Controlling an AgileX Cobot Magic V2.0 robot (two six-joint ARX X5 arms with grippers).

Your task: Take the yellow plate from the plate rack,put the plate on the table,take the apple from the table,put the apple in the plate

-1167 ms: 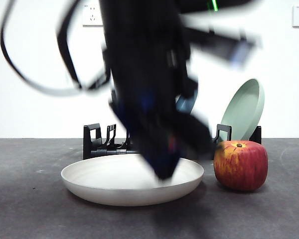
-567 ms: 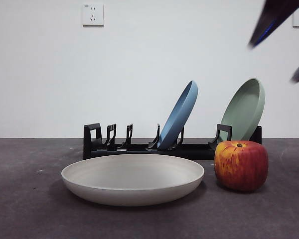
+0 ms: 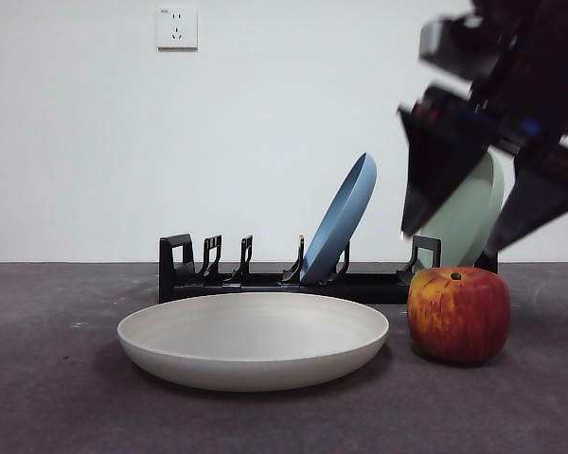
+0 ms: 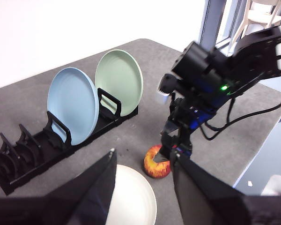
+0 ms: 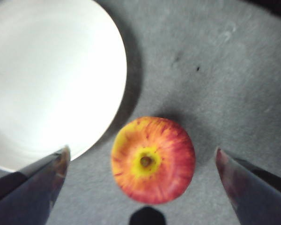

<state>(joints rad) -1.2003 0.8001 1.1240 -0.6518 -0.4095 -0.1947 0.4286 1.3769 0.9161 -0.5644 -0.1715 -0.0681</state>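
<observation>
At the upper right of the front view I see the right gripper (image 3: 473,232) hanging above the apple (image 3: 458,314), its two dark jaws spread wide and clear of the fruit. In its own wrist view the jaws stand far apart either side of the apple (image 5: 153,160), holding nothing, and I look straight down on the stem dimple.

The apple sits on the table (image 3: 57,378) at lower right of the front view, just beside the plate (image 3: 253,339) but apart from it (a thin strip of grey shows between them in the right wrist view). The plate (image 5: 49,79) lies flat and bare, low in the centre of the front frame.

Behind them runs the rack (image 3: 265,279), with a blue plate (image 3: 343,219) leaning in a middle slot and a green plate (image 3: 466,213) at the right end, partly hidden by the gripper.

The left gripper (image 4: 143,171) is raised well back; its jaws are parted and empty. From its camera I see the rack (image 4: 33,152), the plate's edge (image 4: 133,199), the apple (image 4: 157,165) and the right arm (image 4: 210,77) over it.
</observation>
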